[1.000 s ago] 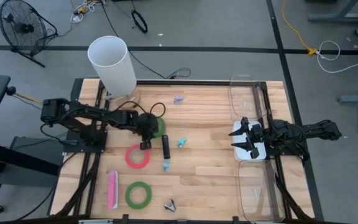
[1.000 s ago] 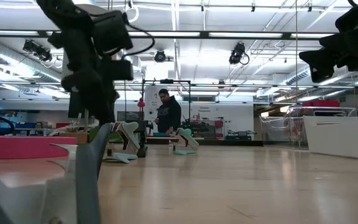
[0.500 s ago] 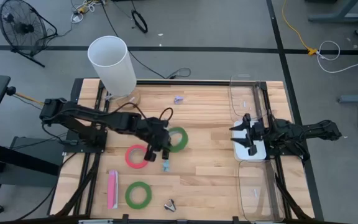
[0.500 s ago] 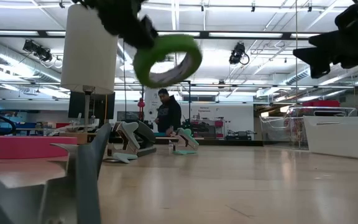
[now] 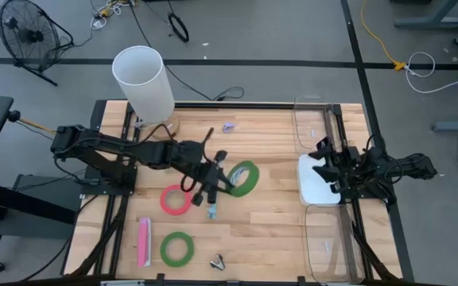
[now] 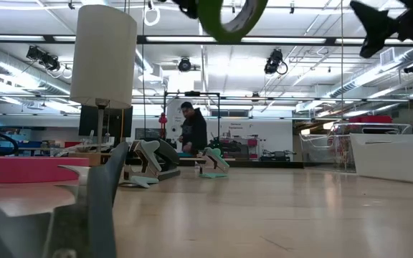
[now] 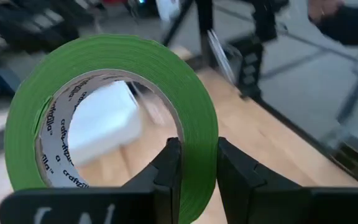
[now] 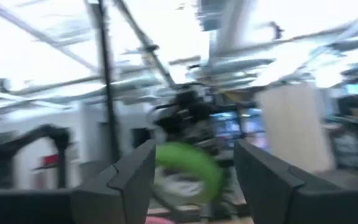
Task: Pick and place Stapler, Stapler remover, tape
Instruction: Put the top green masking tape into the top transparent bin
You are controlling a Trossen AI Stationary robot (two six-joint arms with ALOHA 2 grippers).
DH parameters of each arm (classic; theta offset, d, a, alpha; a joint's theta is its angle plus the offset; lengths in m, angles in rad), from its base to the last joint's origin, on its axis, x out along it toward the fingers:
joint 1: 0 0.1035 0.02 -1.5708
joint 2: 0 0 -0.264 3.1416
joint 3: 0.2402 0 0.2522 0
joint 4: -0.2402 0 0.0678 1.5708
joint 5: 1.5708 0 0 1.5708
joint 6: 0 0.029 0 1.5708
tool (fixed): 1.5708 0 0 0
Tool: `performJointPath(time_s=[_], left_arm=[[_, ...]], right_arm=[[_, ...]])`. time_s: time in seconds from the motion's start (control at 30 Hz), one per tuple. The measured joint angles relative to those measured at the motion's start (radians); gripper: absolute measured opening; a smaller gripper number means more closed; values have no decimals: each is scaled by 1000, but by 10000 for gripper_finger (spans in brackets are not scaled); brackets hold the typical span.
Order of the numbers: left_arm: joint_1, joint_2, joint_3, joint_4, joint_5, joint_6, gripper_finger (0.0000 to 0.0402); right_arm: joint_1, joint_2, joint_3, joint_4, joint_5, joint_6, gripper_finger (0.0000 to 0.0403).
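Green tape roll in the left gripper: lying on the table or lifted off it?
Lifted. The left gripper pinches the green tape roll's band, and the low view shows it high above the table.

The wooden table (image 5: 269, 214) carries a red-pink tape roll (image 5: 176, 199) and a green tape roll (image 5: 177, 248). A pink flat object (image 5: 144, 241) lies beside the green roll. A white tall cylinder (image 5: 143, 85) stands at the far left corner.

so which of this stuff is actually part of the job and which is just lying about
Job:
green tape, held by left gripper
red tape
second green tape
right gripper, open, over the white tray

Lying about:
white cylinder
pink bar
fan
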Motion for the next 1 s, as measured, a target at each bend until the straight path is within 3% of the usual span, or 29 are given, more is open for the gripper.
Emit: performJointPath(time_s=[0.17,0.27,0.47,0.57,0.67,0.83,1.0], left_arm=[[18,0,0,98,13,0,76],[18,0,0,115,13,0,76],[18,0,0,123,1,0,76],[18,0,0,125,-9,7,76],[18,0,0,136,-30,25,76],[18,-1,0,178,-30,27,76],[18,-1,0,190,-32,26,76]], right_arm=[[0,14,0,-5,-155,53,217],[0,31,0,6,-163,104,217],[0,126,0,22,151,103,217],[0,245,0,131,215,82,217],[0,363,16,274,197,55,217],[15,613,149,280,172,46,217],[64,861,331,275,169,-99,217]])
